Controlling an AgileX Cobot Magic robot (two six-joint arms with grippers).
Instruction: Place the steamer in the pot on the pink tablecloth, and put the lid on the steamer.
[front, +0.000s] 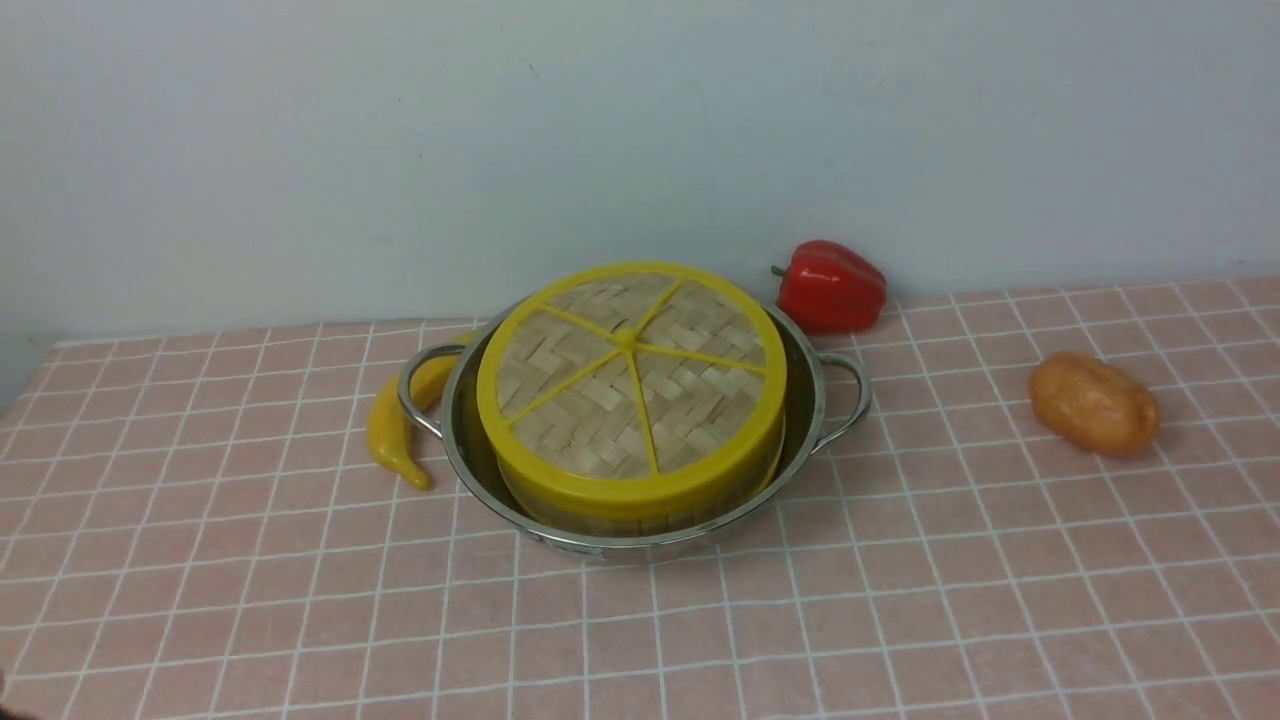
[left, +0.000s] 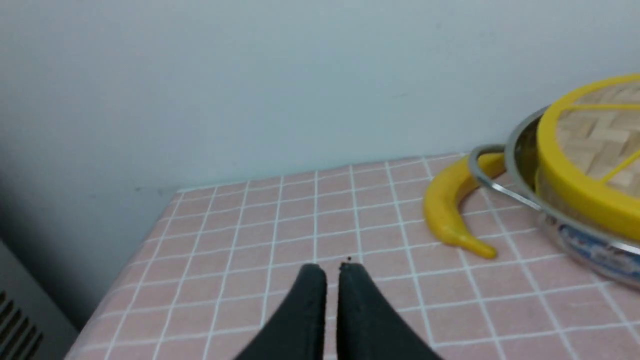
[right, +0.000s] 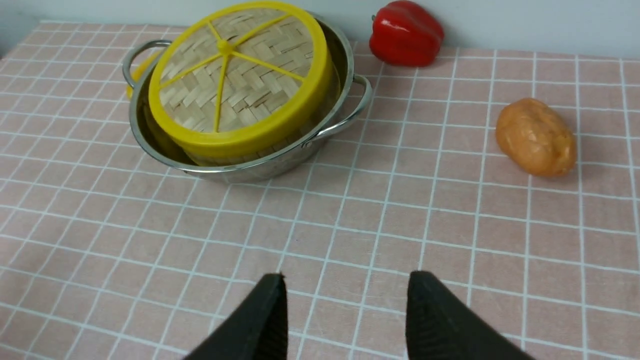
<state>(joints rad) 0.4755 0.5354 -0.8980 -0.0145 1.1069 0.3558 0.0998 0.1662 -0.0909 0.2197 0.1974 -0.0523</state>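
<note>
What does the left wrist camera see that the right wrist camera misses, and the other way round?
Only the left wrist view: the left end effector, jaws nearly together and empty, a slatted grille beside the table, and the curved yellow fruit in full. Only the right wrist view: the right end effector, open and empty, a red pepper and a potato. Both: the pot, the lid covering the steamer inside it, and the pink tablecloth.

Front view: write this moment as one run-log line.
lid: on steamer | steamer: in pot | pot: on pink tablecloth | left gripper: nearly shut, empty | right gripper: open, empty
</note>
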